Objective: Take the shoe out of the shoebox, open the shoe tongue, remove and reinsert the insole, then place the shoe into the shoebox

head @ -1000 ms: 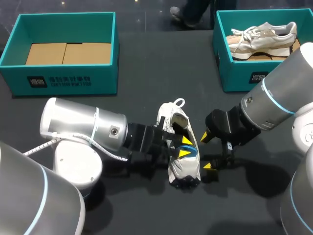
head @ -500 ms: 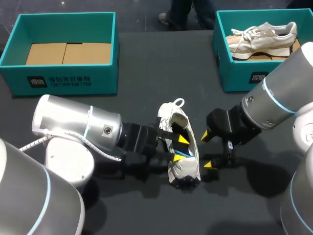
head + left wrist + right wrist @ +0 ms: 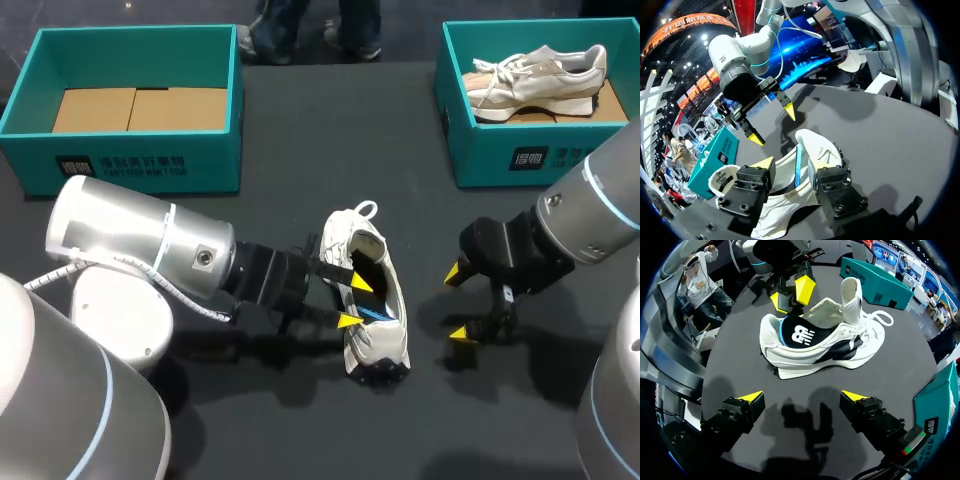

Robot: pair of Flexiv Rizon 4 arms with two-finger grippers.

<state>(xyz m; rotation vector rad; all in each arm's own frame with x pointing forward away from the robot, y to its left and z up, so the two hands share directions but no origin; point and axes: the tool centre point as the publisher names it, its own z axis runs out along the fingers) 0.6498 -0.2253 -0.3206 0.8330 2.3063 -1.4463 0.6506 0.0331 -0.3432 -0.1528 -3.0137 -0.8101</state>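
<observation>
Dark tabletop: white-and-black mesh sneaker [image 3: 376,345], long axis near-to-far, its opening at the left gripper's [image 3: 352,302] parted, unclenched fingers; right gripper [image 3: 456,302] spread empty, well right.

left end effector [image 3: 352,302] hovering, jaws parted | right end effector [image 3: 457,303] hovering, jaws wide apart

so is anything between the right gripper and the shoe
Nothing visible. Only bare table lies between the right gripper and the shoe, which sits ahead of its open fingers. The left gripper is at the shoe's far side, out of the path.
</observation>
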